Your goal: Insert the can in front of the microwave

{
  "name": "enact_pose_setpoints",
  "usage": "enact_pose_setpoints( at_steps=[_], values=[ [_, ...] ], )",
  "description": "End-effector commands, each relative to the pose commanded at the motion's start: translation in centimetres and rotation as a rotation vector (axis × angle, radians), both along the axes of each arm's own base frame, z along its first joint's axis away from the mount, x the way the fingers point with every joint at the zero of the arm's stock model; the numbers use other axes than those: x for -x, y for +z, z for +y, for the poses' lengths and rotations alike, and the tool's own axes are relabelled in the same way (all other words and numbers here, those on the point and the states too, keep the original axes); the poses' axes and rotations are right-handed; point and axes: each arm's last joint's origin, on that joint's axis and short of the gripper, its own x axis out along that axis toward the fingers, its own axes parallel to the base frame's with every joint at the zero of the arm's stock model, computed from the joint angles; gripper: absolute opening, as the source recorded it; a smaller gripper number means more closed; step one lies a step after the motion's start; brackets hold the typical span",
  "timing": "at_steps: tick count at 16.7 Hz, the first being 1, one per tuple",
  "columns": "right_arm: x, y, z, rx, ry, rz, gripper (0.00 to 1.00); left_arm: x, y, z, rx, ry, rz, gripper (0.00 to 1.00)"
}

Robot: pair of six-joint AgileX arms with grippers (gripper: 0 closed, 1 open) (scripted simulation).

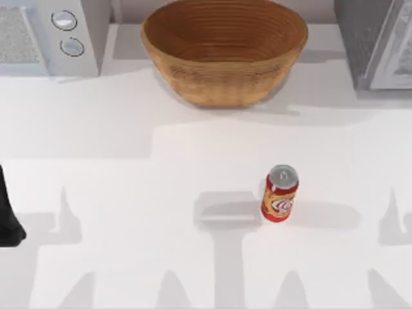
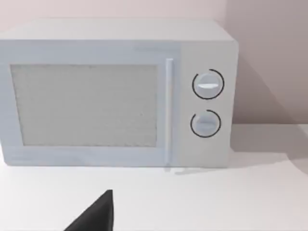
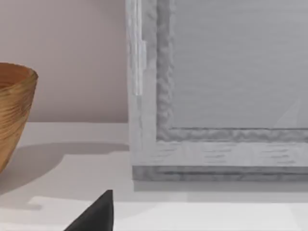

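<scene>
The can [image 1: 280, 194] is small and red with a yellow and white logo and a silver top. It stands upright on the white table, right of centre and toward the front. The microwave [image 1: 48, 35] sits at the back left, light grey-white with two round dials; the left wrist view faces its mesh window and door [image 2: 115, 94]. My left arm [image 1: 8, 215] is parked at the table's left edge, far from the can. A dark tip of my left gripper [image 2: 96, 216] pokes into its wrist view. A dark tip of my right gripper [image 3: 96, 215] shows in the right wrist view.
A large wicker bowl [image 1: 224, 48] stands at the back centre, behind the can; its side [image 3: 14, 115] also appears in the right wrist view. A darker grey speckled box [image 1: 376, 42] without dials occupies the back right corner. Bare table stretches from the can to the microwave.
</scene>
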Motion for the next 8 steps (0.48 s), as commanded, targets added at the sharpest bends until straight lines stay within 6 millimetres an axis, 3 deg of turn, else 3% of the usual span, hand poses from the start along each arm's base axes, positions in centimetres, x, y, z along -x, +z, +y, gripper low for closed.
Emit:
enact_pose_setpoints(
  at_steps=[4,8],
  values=[
    [0.0,0.0,0.0,0.0,0.0,0.0,1.0,0.0,0.3,-0.1,0.0,-0.011,0.024,1.0],
    [0.0,0.0,0.0,0.0,0.0,0.0,1.0,-0.5,2.5,-0.8,-0.008,-0.071,0.174,1.0]
  ],
)
